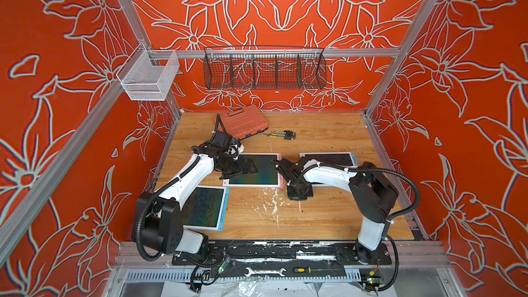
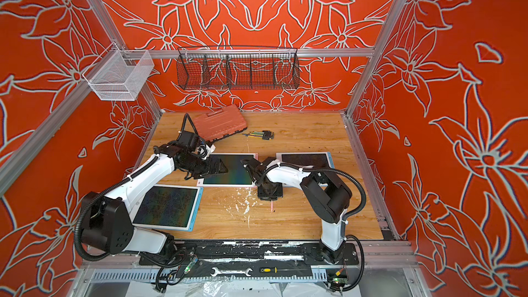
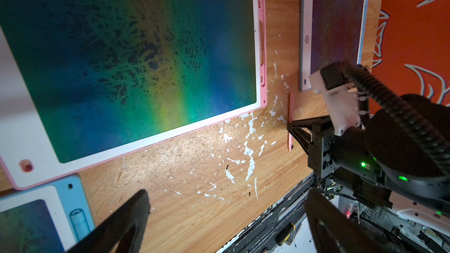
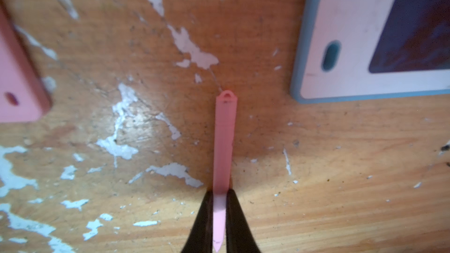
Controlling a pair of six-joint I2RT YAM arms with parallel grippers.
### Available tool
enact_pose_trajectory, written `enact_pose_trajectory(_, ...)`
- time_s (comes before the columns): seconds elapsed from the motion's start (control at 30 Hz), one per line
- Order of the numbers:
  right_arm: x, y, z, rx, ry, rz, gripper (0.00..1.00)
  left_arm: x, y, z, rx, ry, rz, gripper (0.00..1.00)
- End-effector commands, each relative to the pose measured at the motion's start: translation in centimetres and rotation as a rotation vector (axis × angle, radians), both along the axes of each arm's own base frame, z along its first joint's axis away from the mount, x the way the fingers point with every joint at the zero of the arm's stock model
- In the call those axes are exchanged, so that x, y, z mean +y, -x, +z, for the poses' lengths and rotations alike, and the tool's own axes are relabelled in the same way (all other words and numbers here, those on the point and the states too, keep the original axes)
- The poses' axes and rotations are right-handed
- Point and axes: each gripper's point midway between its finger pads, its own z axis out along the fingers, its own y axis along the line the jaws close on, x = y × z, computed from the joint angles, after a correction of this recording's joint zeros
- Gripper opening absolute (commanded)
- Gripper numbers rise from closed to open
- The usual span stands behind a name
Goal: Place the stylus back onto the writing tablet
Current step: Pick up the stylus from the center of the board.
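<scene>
— One pink stylus (image 4: pixel 225 139) sits low on the bench (image 1: pixel 328 218), just past the pink-framed tablet (image 1: pixel 263 169) toward the bench's front edge. Whether it is lifted we cannot tell.
— Grip?
— We record the right gripper (image 4: pixel 220 193) pinched on its tapered tip end. The left gripper (image 3: pixel 227 192) hangs spread wide over the tablet, empty.
— Handling?
— We judge it light, stiff, smooth plastic, likely to swivel when held so near one end. We would take it mid-shaft.

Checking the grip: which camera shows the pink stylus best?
The right wrist view: the pink stylus fills the middle, pinched between the right gripper's fingers. The left wrist view shows it small, partly hidden behind that gripper; both top views show only a sliver.
</scene>
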Motion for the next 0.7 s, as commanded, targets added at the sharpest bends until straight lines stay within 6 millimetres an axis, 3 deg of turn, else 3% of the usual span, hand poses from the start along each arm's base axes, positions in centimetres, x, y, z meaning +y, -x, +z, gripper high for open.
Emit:
enact_pose_trajectory(0.0, 1.69, 0.59, -2.12, 0.03, -0.052, 0.002, 0.12, -0.42, 0.27, 0.64, -0.022, 0.016, -0.022, 0.97)
enact_pose_trajectory(0.67, 2.03, 0.05, -2.19, 0.007, -0.078, -0.008, 0.11, -0.42, -0.11, 0.46, -0.035, 0.014, -0.019, 0.97)
